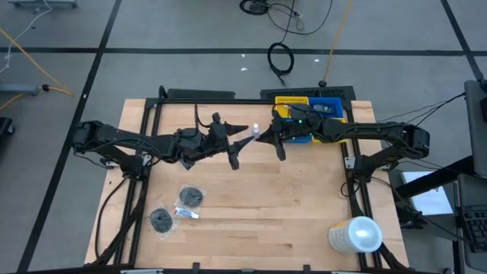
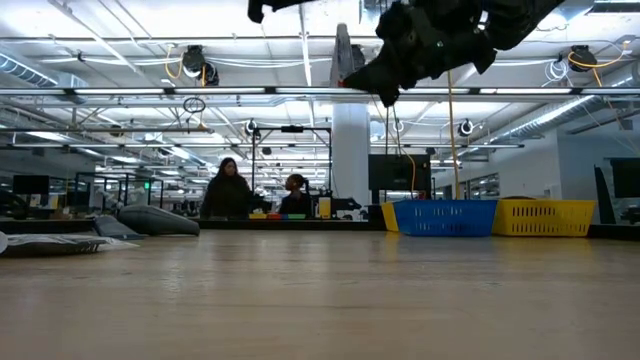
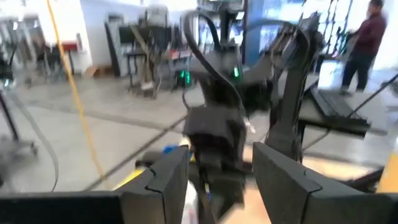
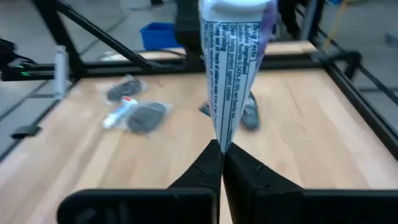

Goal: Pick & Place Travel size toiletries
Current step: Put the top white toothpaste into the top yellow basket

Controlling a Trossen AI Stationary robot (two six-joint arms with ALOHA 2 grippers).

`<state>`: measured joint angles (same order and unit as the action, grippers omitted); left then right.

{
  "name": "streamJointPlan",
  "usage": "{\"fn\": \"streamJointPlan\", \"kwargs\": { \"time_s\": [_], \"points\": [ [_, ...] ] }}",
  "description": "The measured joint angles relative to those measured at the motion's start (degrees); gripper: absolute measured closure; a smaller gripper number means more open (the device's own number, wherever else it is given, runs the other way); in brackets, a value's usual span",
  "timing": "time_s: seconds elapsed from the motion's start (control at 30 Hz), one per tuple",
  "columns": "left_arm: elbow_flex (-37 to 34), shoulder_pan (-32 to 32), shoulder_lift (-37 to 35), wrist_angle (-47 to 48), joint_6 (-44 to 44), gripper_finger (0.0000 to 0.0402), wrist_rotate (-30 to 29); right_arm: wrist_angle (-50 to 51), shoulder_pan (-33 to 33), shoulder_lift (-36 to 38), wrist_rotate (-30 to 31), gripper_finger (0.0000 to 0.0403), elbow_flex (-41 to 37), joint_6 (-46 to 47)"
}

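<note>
A pale wooden tabletop (image 1: 289,213) in a black metal frame (image 1: 358,190) stands on a grey concrete floor (image 1: 152,38) crossed by dark tape lines. A coiled black cable (image 1: 280,58) lies at twelve o'clock of the table, and a yellow cord (image 1: 30,57) trails at ten o'clock. Beyond the table, a white ceiling with long strip lights (image 2: 120,45) spans an open workshop around a white pillar (image 2: 350,150). Two people (image 2: 228,190) are at what may be a bench.

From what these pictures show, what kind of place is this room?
Probably a large industrial lab or workshop hall. The wooden table stands on a grey floor with cables; beyond it, the low view shows ceiling pipes and people at distant workbenches.
</note>
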<state>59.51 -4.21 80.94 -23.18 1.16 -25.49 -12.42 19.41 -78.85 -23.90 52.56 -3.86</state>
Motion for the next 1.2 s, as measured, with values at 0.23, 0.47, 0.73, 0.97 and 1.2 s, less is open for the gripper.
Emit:
{"fn": "streamJointPlan", "kwargs": {
  "time_s": [0.23,0.47,0.73,0.97,1.2],
  "points": [
    [-0.07,-0.57,-1.92,14.12,-4.29,0.022,-1.1,5.37,7.41,0.0,3.56,0.0403,0.0,-0.09],
    [-0.07,-0.64,-2.02,20.63,-9.01,0.022,-2.91,13.11,15.86,0.0,15.97,0.0403,0.0,-2.91],
    [-0.07,-0.59,-2.02,20.77,-9.0,0.022,-3.49,19.35,23.54,0.0,26.95,0.0403,0.0,-4.59],
    [-0.07,0.44,-1.76,20.94,-9.12,0.022,-3.46,20.89,27.19,-0.8,30.35,0.0403,0.31,-6.54],
    [-0.07,0.49,-1.76,21.38,-9.17,0.022,-3.46,25.35,28.48,-6.61,34.61,0.0403,3.8,-9.54]
  ]
}}
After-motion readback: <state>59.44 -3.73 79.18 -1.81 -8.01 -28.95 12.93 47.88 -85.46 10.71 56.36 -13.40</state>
